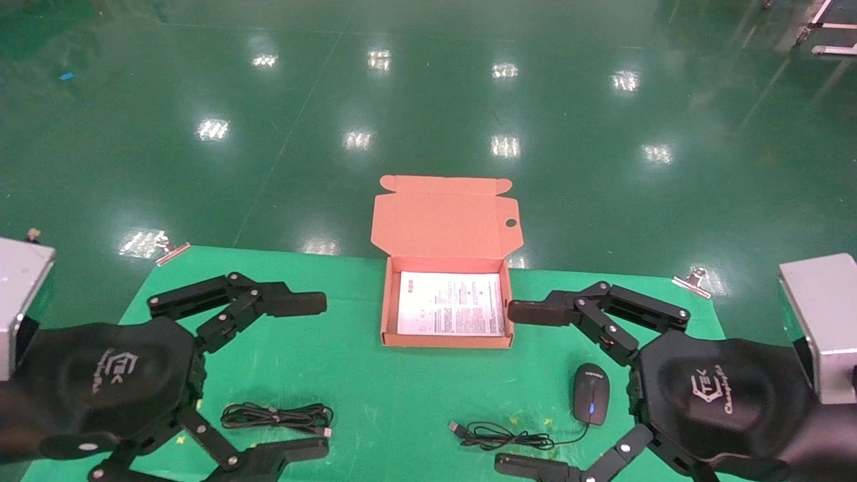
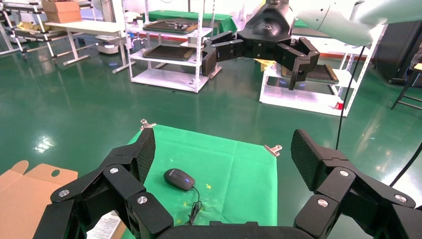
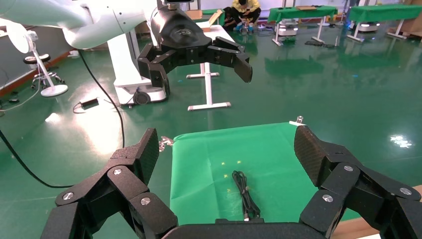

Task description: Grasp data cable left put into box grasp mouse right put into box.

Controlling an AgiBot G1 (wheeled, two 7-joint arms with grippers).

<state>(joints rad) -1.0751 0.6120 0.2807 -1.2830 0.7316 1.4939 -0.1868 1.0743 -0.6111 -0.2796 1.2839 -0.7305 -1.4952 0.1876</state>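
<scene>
The orange-brown box [image 1: 445, 341] sits open at the table's far middle, with its lid [image 1: 445, 224] tilted back and a white leaflet [image 1: 450, 303] inside. The data cable [image 1: 278, 416], a narrow black bundle, lies near the front left. My left gripper [image 1: 315, 378] hovers open over it, with nothing between its spread fingers. The black mouse [image 1: 590, 393], showing a blue light, rests at the front right with its cord [image 1: 499, 435] trailing left. My right gripper [image 1: 519, 388] is open beside it. The left wrist view shows the mouse [image 2: 179, 179], and the right wrist view shows the cable [image 3: 246, 194].
A green cloth [image 1: 375, 395] covers the table, held by metal clips [image 1: 171, 251] at the far corners. Grey arm housings [image 1: 820, 321] flank the table on both sides. Beyond the far edge is glossy green floor, with shelving [image 2: 169, 45] farther off.
</scene>
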